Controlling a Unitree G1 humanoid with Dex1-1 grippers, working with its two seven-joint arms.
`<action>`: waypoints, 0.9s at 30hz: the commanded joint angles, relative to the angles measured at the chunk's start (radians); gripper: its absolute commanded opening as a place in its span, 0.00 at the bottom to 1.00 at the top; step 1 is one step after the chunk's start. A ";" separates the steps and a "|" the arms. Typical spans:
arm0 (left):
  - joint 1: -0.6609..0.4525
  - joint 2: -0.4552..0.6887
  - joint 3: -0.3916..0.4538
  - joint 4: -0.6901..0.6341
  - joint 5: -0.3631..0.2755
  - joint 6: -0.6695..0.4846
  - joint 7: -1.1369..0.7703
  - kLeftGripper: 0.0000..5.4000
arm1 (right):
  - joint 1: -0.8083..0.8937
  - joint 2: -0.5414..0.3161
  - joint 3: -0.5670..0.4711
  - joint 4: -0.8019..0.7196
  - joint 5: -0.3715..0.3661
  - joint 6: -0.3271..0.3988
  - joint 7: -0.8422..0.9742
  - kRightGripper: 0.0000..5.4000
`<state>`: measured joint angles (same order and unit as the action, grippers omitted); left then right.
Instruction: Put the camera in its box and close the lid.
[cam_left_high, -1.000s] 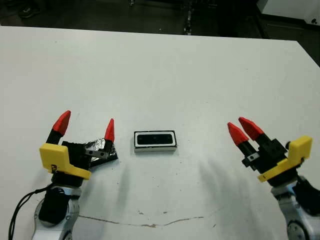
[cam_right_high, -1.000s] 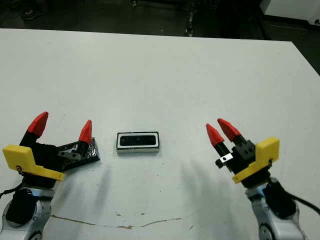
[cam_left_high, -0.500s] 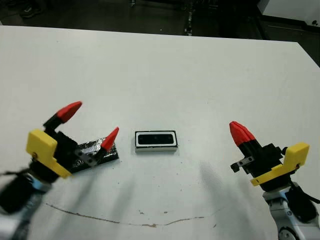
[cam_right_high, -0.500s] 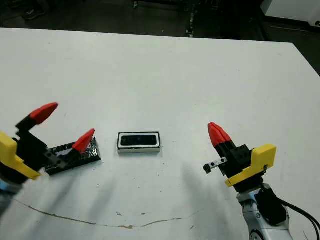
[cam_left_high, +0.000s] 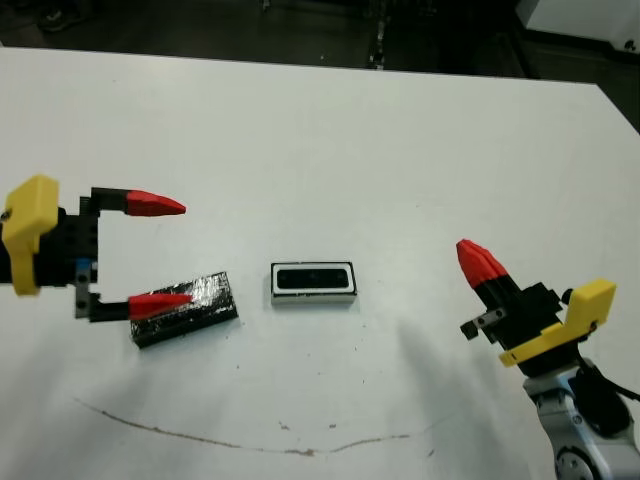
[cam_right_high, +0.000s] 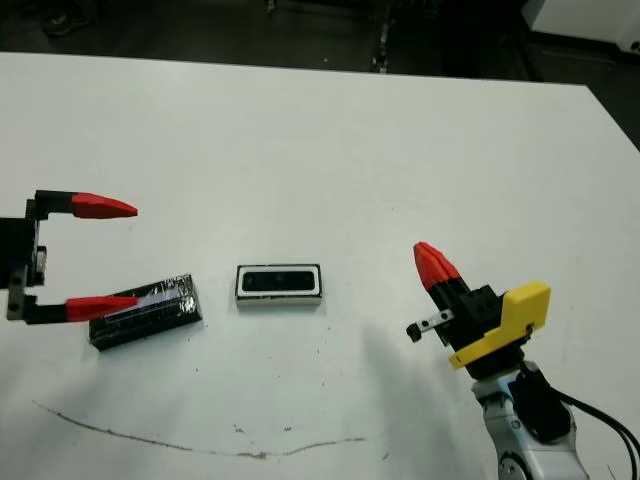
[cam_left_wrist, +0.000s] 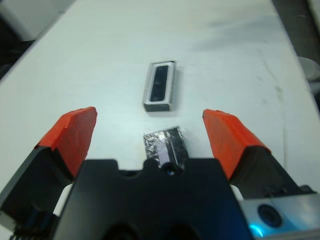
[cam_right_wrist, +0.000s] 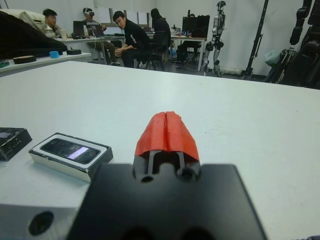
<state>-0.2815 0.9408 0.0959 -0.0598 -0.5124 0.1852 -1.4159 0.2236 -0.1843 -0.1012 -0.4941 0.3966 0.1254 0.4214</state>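
Observation:
The box (cam_left_high: 313, 296) lies at mid-table, white-rimmed, with the black camera (cam_left_high: 312, 279) lying flat inside it. To its left lies the lid (cam_left_high: 190, 309), a glossy black slab flat on the table. My left gripper (cam_left_high: 158, 252) is open wide, fingers pointing right, and its nearer fingertip shows over the lid's left end. The left wrist view shows the lid (cam_left_wrist: 166, 146) between the spread fingers (cam_left_wrist: 75, 132), with the box (cam_left_wrist: 148, 96) beyond. My right gripper (cam_left_high: 478, 262) is shut on nothing, to the right of the box. The right wrist view shows the box (cam_right_wrist: 60, 162) off to one side.
A thin brown line (cam_left_high: 250, 440) runs across the white table near its front edge. The table's far edge (cam_left_high: 300, 62) gives way to dark floor. Several people (cam_right_wrist: 130, 42) sit at desks beyond the table in the right wrist view.
My left gripper has swung left and turned so its fingers point right, leaving the lid uncovered. My right gripper's fingers have shut. Box and camera have not moved.

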 joint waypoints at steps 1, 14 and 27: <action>-0.041 -0.013 -0.044 0.050 0.043 -0.027 -0.023 1.00 | 0.008 -0.013 -0.004 0.004 -0.004 0.002 -0.010 0.00; -0.014 -0.078 -0.093 0.113 0.098 -0.074 -0.005 1.00 | 0.013 -0.013 0.003 0.006 -0.013 -0.002 -0.017 0.00; 0.101 -0.095 -0.069 0.053 0.069 -0.029 0.059 1.00 | 0.033 -0.010 0.005 0.006 -0.002 -0.009 -0.012 0.00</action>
<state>-0.1947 0.8522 0.0206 0.0023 -0.4355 0.1364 -1.3657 0.2465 -0.1859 -0.0919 -0.4938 0.3855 0.1244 0.4061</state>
